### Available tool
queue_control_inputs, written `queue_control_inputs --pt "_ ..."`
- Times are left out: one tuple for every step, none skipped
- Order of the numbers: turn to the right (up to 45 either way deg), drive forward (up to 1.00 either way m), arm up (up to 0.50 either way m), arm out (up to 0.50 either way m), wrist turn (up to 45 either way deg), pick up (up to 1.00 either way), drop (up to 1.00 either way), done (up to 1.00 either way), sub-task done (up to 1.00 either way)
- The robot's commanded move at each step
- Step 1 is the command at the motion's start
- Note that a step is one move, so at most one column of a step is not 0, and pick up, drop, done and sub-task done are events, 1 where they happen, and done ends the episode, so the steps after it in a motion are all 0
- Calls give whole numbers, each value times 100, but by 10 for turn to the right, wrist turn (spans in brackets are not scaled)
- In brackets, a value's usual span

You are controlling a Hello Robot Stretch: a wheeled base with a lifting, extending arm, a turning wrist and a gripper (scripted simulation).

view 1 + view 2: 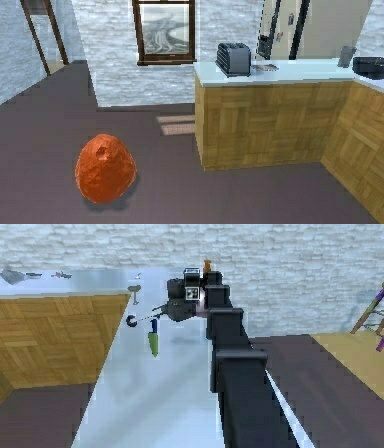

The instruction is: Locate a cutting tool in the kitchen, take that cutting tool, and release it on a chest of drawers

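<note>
Claw (146, 319) | green-bladed knife (154, 344) at its far end | grip unclear | countertop (150, 409) behind

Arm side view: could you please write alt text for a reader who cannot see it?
A dark arm reaches over a pale counter, and at its pincer is a small green tool; whether it is held cannot be told. A wooden cabinet lies left, a pale wall behind.

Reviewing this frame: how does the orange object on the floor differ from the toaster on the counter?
The orange object is rounded and lumpy, the toaster boxy and dark. The orange object rests on the floor, the toaster up on the countertop.
</note>
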Motion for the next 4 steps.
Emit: queue_control_inputs --pt "0 0 -16 0 0 0 0 0 0" --pt "0 0 0 0 0 100 0 0 0" --pt "0 0 10 0 0 0 0 0 0" --pt "0 0 6 0 0 0 0 0 0"
